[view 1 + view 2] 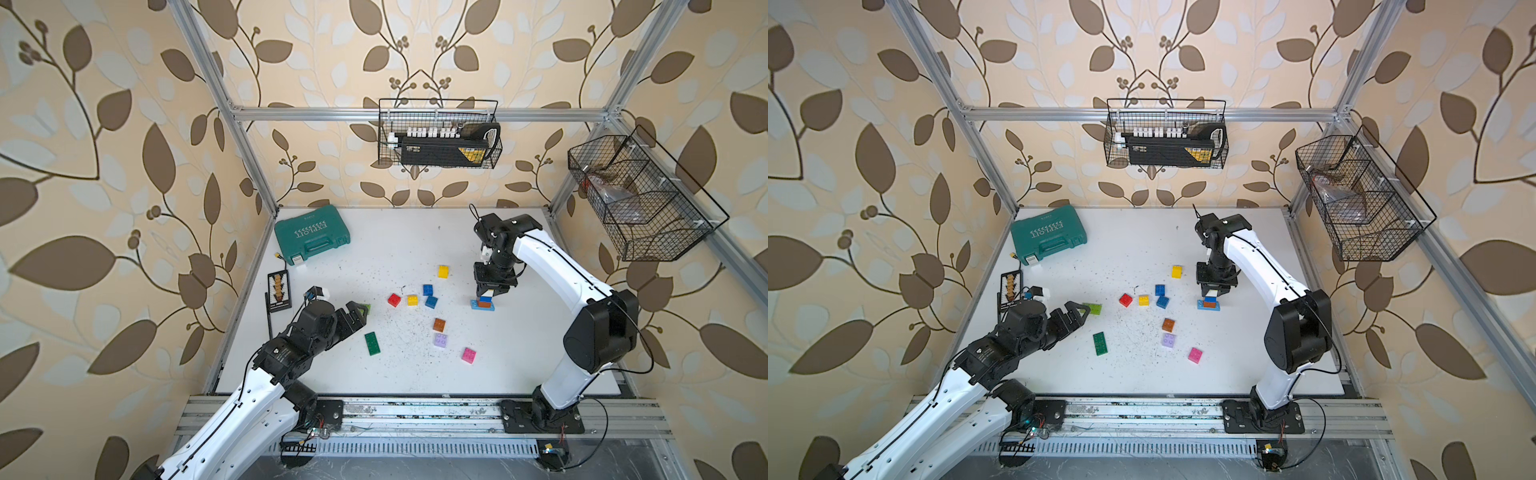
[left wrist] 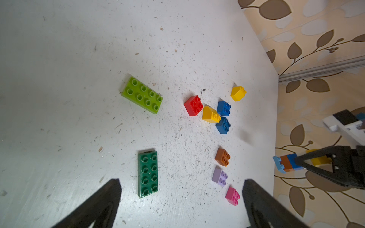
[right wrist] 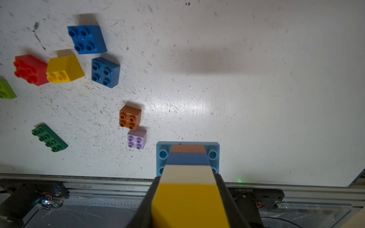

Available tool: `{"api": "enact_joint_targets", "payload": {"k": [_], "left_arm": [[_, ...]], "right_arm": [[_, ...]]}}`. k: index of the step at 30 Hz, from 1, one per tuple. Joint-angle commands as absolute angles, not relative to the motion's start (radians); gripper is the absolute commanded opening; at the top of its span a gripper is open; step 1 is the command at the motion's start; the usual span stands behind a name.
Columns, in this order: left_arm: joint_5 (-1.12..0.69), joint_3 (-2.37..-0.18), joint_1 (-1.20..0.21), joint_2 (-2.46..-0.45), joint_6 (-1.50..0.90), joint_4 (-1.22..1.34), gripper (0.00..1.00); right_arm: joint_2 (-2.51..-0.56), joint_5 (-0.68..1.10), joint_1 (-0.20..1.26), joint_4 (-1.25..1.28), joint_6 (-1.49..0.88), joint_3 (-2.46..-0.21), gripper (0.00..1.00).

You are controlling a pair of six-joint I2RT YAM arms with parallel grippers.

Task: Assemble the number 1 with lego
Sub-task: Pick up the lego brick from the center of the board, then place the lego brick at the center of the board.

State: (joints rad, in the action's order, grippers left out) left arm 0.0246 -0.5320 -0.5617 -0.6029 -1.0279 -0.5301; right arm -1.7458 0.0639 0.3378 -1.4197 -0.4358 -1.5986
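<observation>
A lego stack hangs above the white table point(image 1: 415, 374): a light blue base point(image 3: 163, 154), then brown, blue, white and a yellow brick point(image 3: 189, 203) on top. My right gripper point(image 3: 187, 179) points straight down, shut on that yellow brick, seen in both top views point(image 1: 488, 291). Loose lego lies mid-table: a red brick point(image 1: 394, 299), a yellow one point(image 1: 412, 299), two blue ones point(image 1: 431, 301), another yellow point(image 1: 443, 271), brown point(image 1: 439, 324), lilac point(image 1: 440, 340), pink point(image 1: 468, 355) and a dark green oblong point(image 1: 372, 343). My left gripper point(image 1: 361, 309) is open and empty, its tips by a lime oblong brick point(image 1: 1093, 308).
A teal tool case point(image 1: 311, 233) lies at the back left of the table. A small black rack point(image 1: 278, 290) sits at the left edge. Two wire baskets point(image 1: 438, 133) hang on the frame at the back and at the right point(image 1: 640, 199).
</observation>
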Motion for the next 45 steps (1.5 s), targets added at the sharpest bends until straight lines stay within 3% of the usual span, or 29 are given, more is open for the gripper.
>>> {"api": "enact_joint_targets", "payload": {"k": [1, 9, 38, 45], "left_arm": [[0.026, -0.51, -0.553, -0.573, -1.025, -0.506, 0.99], [0.017, -0.517, -0.552, -0.571, -1.006, -0.503, 0.99], [0.02, -0.516, -0.552, -0.589, -1.008, -0.495, 0.99], [0.02, -0.52, -0.552, -0.594, -1.006, -0.496, 0.99]], "right_arm": [[-1.803, 0.095, 0.334, -1.503, -0.404, -1.626, 0.05], [-1.93, 0.017, 0.332, -1.601, -0.387, -1.686, 0.04], [-2.245, 0.198, 0.311, -1.557, -0.319, -1.741, 0.06], [-2.238, 0.193, 0.307, -1.536, -0.337, -1.737, 0.25]]}}
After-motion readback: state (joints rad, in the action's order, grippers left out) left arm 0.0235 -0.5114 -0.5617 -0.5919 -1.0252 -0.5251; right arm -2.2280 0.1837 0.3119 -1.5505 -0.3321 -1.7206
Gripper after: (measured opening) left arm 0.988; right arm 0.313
